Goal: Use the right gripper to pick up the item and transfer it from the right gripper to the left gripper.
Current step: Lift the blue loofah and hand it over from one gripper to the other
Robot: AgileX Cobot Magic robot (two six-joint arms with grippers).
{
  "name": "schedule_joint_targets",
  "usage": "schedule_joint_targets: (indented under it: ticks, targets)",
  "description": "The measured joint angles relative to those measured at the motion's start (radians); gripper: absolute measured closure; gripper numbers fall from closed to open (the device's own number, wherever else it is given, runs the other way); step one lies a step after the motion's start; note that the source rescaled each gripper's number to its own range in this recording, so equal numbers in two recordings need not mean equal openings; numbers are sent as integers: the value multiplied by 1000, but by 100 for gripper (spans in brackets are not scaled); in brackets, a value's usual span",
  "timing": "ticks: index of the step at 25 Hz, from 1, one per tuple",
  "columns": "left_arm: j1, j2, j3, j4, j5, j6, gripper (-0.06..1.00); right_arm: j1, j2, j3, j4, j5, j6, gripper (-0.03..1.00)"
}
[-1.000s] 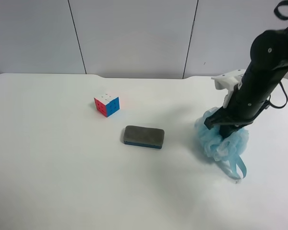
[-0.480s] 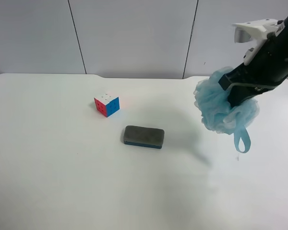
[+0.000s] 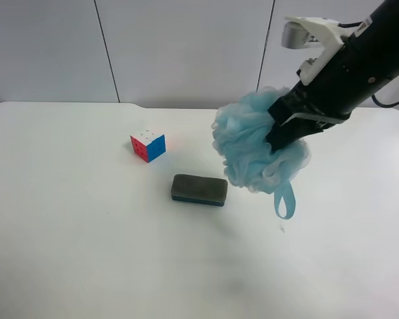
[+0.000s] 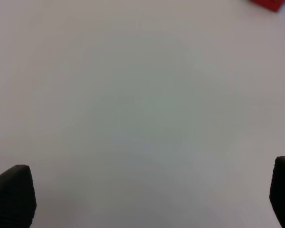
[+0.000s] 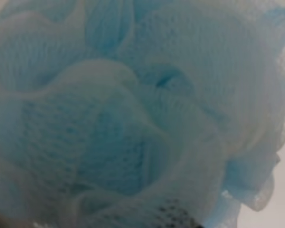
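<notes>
The light-blue mesh bath pouf point(image 3: 256, 149) hangs in the air above the table, its blue ribbon loop point(image 3: 284, 199) dangling below. My right gripper point(image 3: 282, 129), on the black arm with the white housing point(image 3: 309, 33) at the exterior high view's right, is shut on the pouf. In the right wrist view the pouf point(image 5: 133, 109) fills the picture and hides the fingers. My left gripper point(image 4: 147, 199) is open and empty over bare white table; only its two black fingertips point(image 4: 12, 194) show. The left arm is out of the exterior high view.
A grey-and-blue eraser block point(image 3: 199, 189) lies on the white table point(image 3: 86, 252) just left of and below the pouf. A small colourful puzzle cube point(image 3: 147, 144) stands further back left. A red corner point(image 4: 268, 4) shows at the edge of the left wrist view.
My right gripper has lifted the pouf off the table and carried it up and to the left, toward the table's middle. Eraser and cube have not moved.
</notes>
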Motion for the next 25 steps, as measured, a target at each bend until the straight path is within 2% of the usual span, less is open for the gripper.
schedule_joint_targets:
  ticks: [4, 13, 21, 25]
  targets:
    - [-109, 83, -44, -53, -12, 62, -6, 116, 7, -40, 16, -1, 5, 97]
    - [-413, 278, -124, -54, -51, 121, -6, 258, 108, -174, 60, -11, 46, 97]
    - [-684, 515, -136, 33, -148, 141, -6, 273, 144, -188, 226, -70, 19, 97]
    - [-759, 643, -138, 56, -255, 144, -6, 273, 144, -189, 287, -77, -2, 97]
